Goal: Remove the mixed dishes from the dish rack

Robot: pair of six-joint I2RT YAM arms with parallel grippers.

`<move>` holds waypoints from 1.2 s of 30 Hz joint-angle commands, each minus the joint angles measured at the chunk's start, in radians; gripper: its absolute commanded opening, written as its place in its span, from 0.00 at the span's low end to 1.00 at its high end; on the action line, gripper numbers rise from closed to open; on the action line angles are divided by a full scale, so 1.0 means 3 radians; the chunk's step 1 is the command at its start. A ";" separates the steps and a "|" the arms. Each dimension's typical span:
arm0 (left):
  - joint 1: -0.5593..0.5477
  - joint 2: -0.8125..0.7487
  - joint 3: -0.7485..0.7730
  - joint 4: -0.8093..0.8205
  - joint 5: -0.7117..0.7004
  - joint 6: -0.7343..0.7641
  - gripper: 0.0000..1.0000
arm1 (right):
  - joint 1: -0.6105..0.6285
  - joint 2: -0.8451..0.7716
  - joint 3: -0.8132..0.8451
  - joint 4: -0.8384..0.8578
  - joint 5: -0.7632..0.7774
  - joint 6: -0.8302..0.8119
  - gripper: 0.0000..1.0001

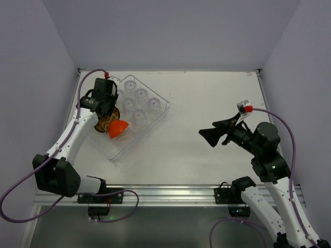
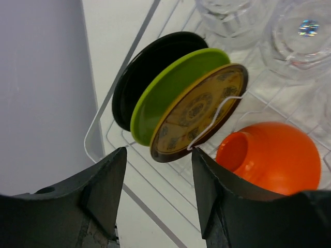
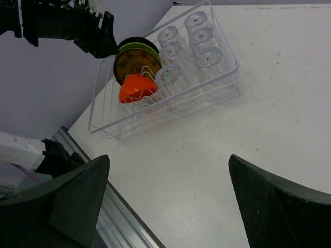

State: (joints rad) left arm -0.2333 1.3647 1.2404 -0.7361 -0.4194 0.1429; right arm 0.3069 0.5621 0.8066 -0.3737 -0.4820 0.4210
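Rack (image 3: pixel 181 106) holds six cups (image 1: pixel 139 94), three plates (image 2: pixel 170 88), one bowl (image 2: pixel 274 155); left fingers (image 2: pixel 101 196) half-open, right fingers (image 3: pixel 77 201) wide, both empty.

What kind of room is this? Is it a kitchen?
Probably a robot test lab, not a kitchen: a plain white table, a left arm and right arm bolted at its edge, and just one dish rack.
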 commanded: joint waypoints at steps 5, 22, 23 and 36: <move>0.0251 0.0145 -0.0151 0.0265 -0.0100 0.0091 0.54 | 0.0010 -0.0109 -0.0040 0.0146 -0.0116 -0.0028 0.99; 0.0251 0.0380 -0.0095 0.0285 -0.0192 0.0127 0.42 | 0.0015 -0.0084 -0.0066 0.0187 -0.0188 0.0018 0.99; 0.0251 0.0375 -0.0090 0.0285 -0.0152 0.0127 0.41 | 0.0015 -0.0089 -0.0076 0.0187 -0.0183 0.0018 0.99; 0.0251 0.0523 -0.0044 0.0219 0.0043 0.0168 0.36 | 0.0035 -0.0074 -0.0081 0.0182 -0.0209 0.0023 0.99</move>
State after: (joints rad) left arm -0.1581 1.5246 1.2045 -0.6746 -0.4358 0.1692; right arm 0.3088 0.5365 0.7803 -0.3576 -0.5194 0.4255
